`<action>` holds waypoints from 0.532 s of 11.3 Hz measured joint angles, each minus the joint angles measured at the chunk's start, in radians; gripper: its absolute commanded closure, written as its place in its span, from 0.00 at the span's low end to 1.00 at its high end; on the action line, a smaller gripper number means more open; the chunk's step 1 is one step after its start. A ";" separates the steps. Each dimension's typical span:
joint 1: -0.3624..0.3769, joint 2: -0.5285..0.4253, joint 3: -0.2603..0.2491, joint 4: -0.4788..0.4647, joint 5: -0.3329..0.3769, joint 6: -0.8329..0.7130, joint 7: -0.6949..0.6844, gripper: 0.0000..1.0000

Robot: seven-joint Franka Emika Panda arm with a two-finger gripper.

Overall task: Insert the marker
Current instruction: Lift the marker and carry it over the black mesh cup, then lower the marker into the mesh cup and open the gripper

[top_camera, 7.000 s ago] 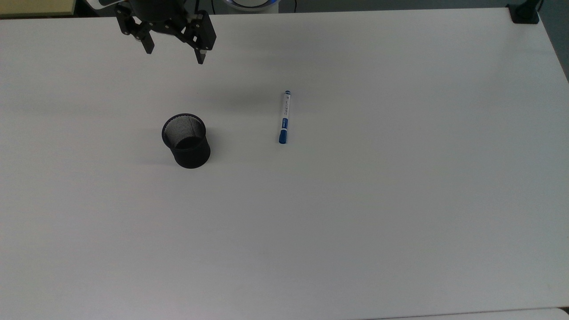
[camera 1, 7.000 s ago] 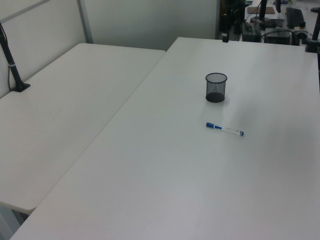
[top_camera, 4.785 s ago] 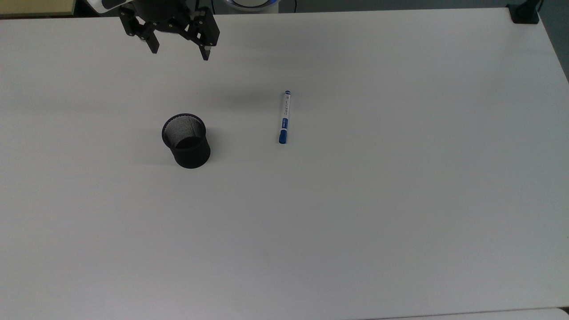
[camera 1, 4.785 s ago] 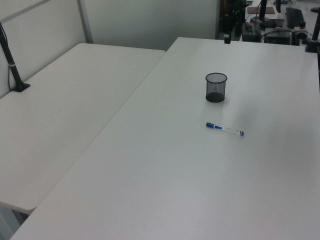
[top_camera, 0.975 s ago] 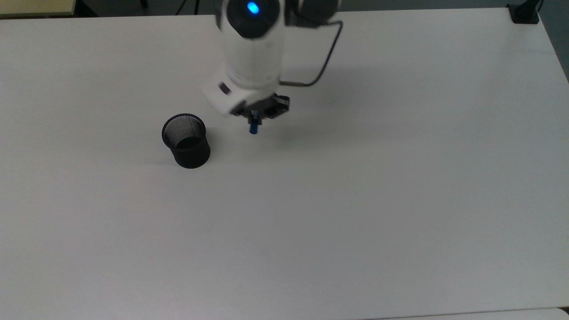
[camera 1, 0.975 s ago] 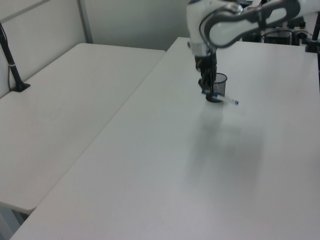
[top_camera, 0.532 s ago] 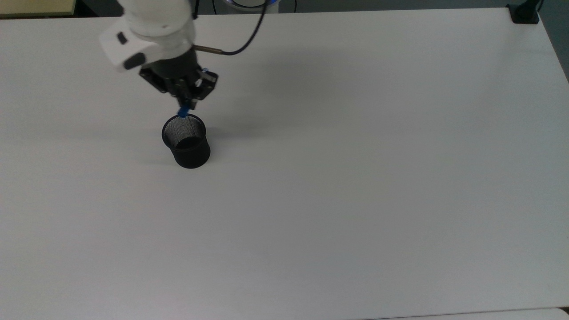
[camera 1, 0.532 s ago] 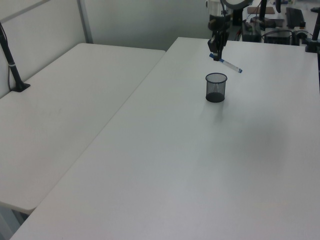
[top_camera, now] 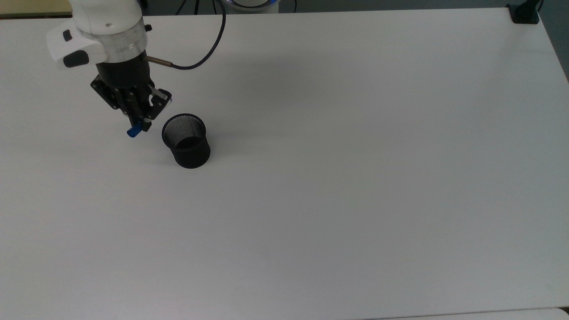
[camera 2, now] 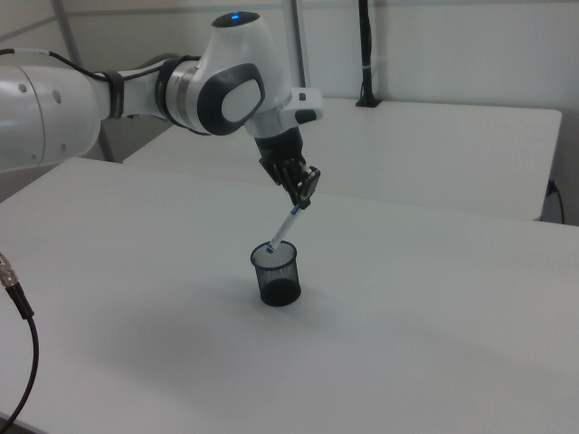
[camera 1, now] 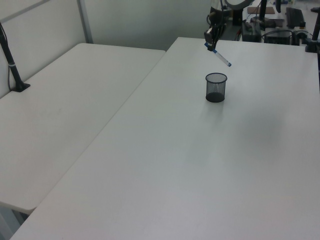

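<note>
A black mesh cup [top_camera: 186, 141] stands upright on the white table [top_camera: 355, 178]. My gripper [top_camera: 138, 121] hangs above the table just to the top view's left of the cup, shut on the marker [top_camera: 132, 132] near its blue cap. In the right view the marker [camera 2: 288, 226] slants down from the gripper [camera 2: 303, 188], and its lower blue end hovers at the cup's [camera 2: 277, 277] rim. The left view shows the marker [camera 1: 219, 55] tilted above the cup [camera 1: 216, 88], clear of it, with the gripper [camera 1: 210, 42] at its upper end.
A black clamp post [top_camera: 524, 12] sits at the table's far corner on the top view's right. A second white table [camera 1: 60, 115] adjoins on the left view's left, with a black post [camera 1: 12, 65] on it. A dark cable [top_camera: 200, 53] trails from the wrist.
In the last half second the gripper carried the marker towards the top view's left, from over the cup's far rim to beside it. The marker now slants more steeply. The cup stayed put.
</note>
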 measured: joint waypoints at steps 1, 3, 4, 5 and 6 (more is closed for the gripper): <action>0.000 0.013 0.001 0.000 0.000 0.019 0.004 0.99; 0.003 0.045 0.009 -0.001 0.000 0.062 0.042 0.99; 0.011 0.069 0.012 -0.002 0.000 0.094 0.066 0.99; 0.017 0.089 0.014 -0.001 0.000 0.113 0.082 0.99; 0.020 0.100 0.015 -0.001 0.000 0.119 0.088 0.98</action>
